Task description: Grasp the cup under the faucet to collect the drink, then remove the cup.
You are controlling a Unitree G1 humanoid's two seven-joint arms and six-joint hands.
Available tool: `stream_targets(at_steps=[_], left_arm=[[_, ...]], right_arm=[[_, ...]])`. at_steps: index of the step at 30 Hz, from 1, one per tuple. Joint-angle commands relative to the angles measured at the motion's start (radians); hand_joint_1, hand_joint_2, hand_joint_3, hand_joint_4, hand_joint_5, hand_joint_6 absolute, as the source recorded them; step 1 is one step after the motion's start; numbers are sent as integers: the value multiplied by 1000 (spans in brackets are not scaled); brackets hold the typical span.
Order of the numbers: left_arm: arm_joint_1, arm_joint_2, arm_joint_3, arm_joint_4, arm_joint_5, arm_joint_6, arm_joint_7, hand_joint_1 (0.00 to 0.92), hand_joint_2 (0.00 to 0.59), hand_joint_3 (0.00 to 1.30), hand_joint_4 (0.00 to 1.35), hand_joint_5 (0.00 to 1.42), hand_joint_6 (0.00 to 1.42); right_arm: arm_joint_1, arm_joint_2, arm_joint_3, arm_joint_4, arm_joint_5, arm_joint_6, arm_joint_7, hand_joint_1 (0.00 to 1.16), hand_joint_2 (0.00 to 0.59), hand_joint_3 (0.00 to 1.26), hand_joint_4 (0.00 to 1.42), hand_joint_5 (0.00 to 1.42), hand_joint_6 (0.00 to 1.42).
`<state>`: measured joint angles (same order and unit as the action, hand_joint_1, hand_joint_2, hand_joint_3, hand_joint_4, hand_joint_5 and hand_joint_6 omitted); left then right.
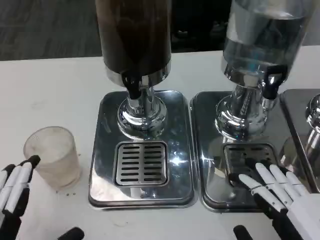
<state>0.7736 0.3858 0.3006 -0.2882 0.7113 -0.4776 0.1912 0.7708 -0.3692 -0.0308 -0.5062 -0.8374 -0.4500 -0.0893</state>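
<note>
Cup stands on the counter left of the dark dispenser's drip tray, not yet under its faucet. Left robot hand, fingers spread and empty, hovers near its left side; wrap low, keep upright. Right robot hand hovers spread over the neighbouring tray, right of that grate.

No legible text, labels or numbers.

White table, dark floor beyond
</note>
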Motion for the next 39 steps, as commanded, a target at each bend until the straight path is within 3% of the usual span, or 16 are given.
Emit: stream_targets(at_steps=[1,8,25,39], left_arm=[[-41,15,12,29,-23,34,-10,0,68,0,0,0,0],[-164,43,15,162,-83,46,12,0,23,0,0,0,0],[-403,131,-13,457,-155,95,27,0,0,0,0,0,0],[-617,222,-124,776,-207,-22,27,0,0,0,0,0,0]], right_arm=[[-7,1,4,4,2,5,-3,474,480,155,0,0,0],[-13,11,14,6,-1,16,-4,474,480,155,0,0,0],[-13,46,51,0,-19,31,-24,475,480,156,0,0,1],[-12,42,80,-6,-27,24,-20,476,480,165,0,0,16]])
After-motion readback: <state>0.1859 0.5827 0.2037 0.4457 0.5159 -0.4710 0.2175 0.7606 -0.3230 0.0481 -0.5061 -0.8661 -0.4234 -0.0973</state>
